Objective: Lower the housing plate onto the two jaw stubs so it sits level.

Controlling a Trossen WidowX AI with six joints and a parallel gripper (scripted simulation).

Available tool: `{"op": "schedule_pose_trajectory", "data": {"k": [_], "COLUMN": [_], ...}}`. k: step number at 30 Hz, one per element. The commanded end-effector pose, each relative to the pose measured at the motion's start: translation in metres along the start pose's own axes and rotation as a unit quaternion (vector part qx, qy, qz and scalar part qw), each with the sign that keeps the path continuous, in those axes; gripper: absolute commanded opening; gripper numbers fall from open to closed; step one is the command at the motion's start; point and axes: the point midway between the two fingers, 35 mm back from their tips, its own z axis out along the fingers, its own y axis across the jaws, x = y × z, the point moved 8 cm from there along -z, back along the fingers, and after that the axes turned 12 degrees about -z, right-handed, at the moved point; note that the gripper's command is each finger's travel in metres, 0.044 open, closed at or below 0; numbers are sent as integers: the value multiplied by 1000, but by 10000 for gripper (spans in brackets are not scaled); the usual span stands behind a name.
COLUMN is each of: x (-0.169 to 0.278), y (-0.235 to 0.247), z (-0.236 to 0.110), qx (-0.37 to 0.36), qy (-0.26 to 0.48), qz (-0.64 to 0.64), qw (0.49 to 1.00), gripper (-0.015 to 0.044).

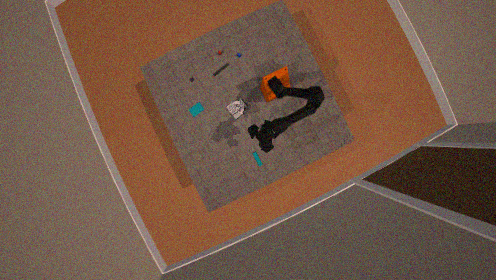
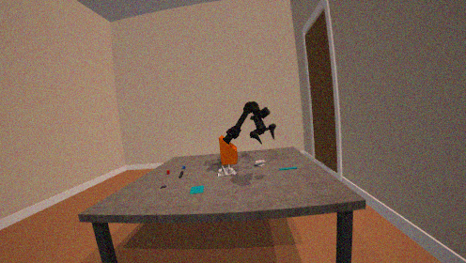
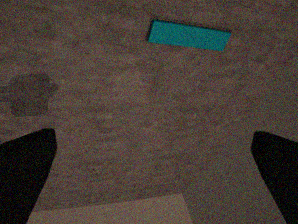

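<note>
In the exterior view, left to right, my arm (image 1: 295,118) (image 2: 240,120) climbs from its orange mount (image 1: 284,75) (image 2: 228,154), then bends down to my gripper (image 1: 258,140) (image 2: 267,140) (image 3: 154,134), wide open, empty, above the mottled grey table (image 1: 175,135) (image 2: 282,197) (image 3: 125,100). A flat teal square (image 1: 196,109) (image 2: 197,190), a white openwork piece (image 1: 236,108) (image 2: 226,172), a small white piece (image 2: 259,162) and a teal bar (image 1: 257,159) (image 2: 287,168) (image 3: 190,36) lie on it. I can't tell which is the housing plate; the jaw stubs are too small to make out.

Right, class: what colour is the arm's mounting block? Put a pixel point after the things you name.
Orange; the mounting block (image 1: 269,92) (image 2: 228,153) shows best in the exterior view.
</note>
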Motion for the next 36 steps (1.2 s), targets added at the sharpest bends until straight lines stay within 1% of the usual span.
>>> {"op": "schedule_pose_trajectory", "data": {"k": [1, 10, 19, 24, 28, 36], "x": [-19, -63, -104, -106, -123, -125], "y": [2, 1, 1, 1, 6, 6], "z": [10, 24, 29, 31, 62, 64], "qx": [-13, -31, -45, -45, -44, -44], "qy": [-43, -150, -252, -254, -254, -254], "qz": [-10, -43, -84, -85, -84, -84], "qw": [999, 987, 963, 962, 963, 963], "gripper": [440, 440, 440, 440, 440, 440]}}
